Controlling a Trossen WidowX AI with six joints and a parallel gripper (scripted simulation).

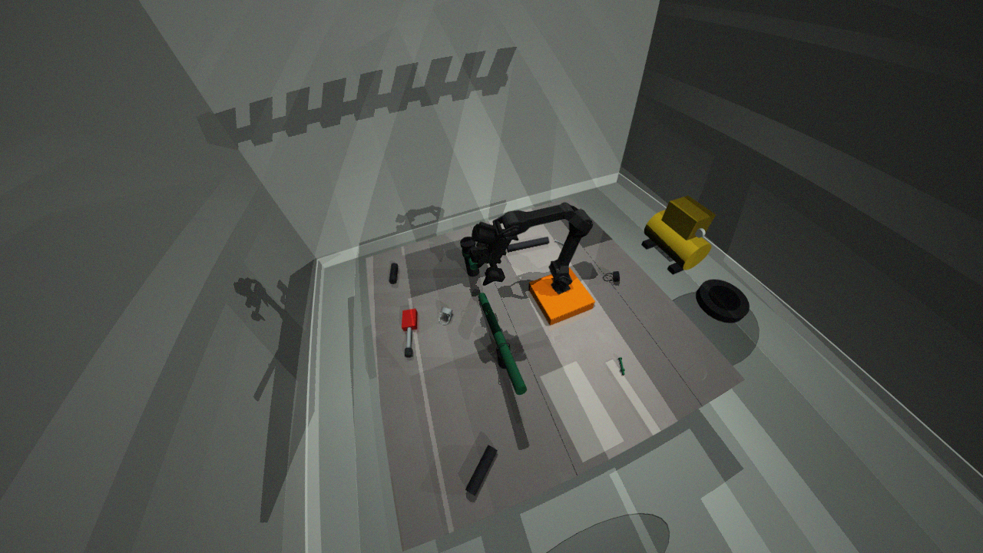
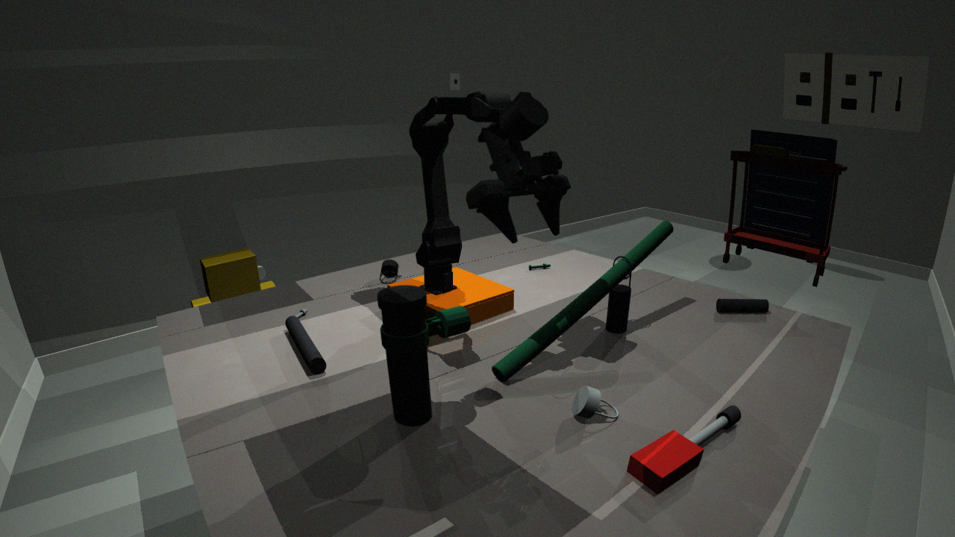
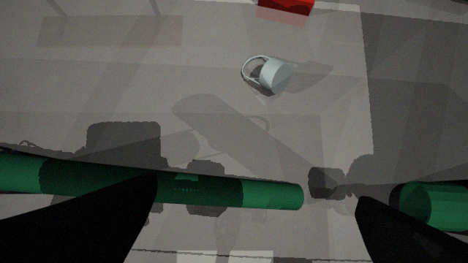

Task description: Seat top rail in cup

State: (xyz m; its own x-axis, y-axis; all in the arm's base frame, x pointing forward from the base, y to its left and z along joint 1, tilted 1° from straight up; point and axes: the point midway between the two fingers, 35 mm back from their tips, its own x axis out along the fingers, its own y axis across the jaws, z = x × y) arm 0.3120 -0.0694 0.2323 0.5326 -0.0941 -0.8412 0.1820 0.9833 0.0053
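- Top: the gripper [image 1: 482, 273] [image 2: 535, 237] [image 3: 257, 194] hung by the big post [image 1: 467, 244] [image 2: 408, 380]; the rail [image 1: 508, 354] [image 2: 580, 300] [image 3: 270, 196] slanted across the mat [image 1: 425, 385] [image 2: 507, 427] [image 3: 205, 77].
- Exterior: the jaws stood wide and held nothing, above the rail. It ran through the loop [image 2: 621, 256], its near end low and apart from the cup [image 2: 455, 321] [image 3: 446, 207]. The band [image 2: 404, 338] sat just below the post cap [image 2: 401, 297].
- Wrist: the rail's end lay in view between the spread fingertips — unseated, a gap between it and the cup.
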